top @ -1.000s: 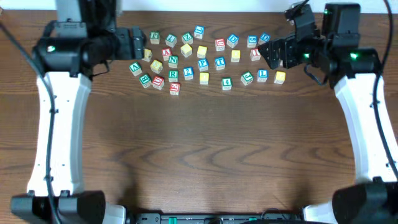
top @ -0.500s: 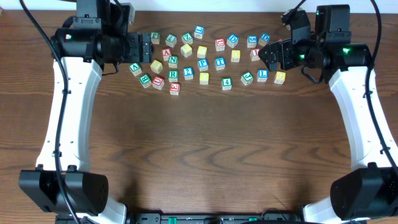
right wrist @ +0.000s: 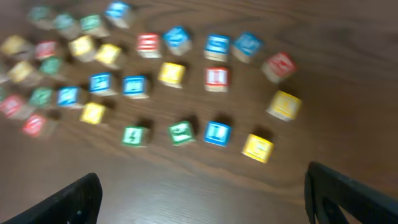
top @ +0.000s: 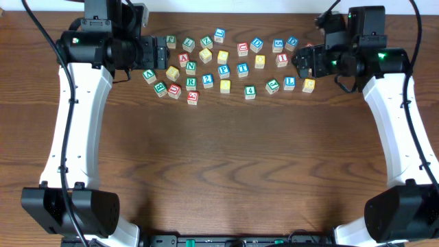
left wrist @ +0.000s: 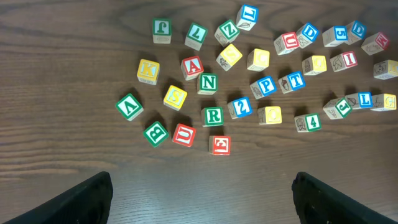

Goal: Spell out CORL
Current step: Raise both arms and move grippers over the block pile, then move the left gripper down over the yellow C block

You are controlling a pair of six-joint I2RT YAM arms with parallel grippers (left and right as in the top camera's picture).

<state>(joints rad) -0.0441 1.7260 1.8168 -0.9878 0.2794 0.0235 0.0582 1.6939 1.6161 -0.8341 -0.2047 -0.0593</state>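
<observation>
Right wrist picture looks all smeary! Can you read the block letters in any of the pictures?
Right wrist view: blurred, so even the near blue block shows only its colour, no readable letter. Left wrist view: sharp, and the green R block reads clearly. Overhead view: sharp, but the letters are tiny.

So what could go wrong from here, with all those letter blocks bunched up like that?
Crowding: the green R block sits close beside a blue block, so the open left pincer might knock neighbours when it reaches in. Misreading: blocks lie turned every way; the red block could pass for C or U. Also, the right wrist view is blurred, so letters there are hard to read.
</observation>
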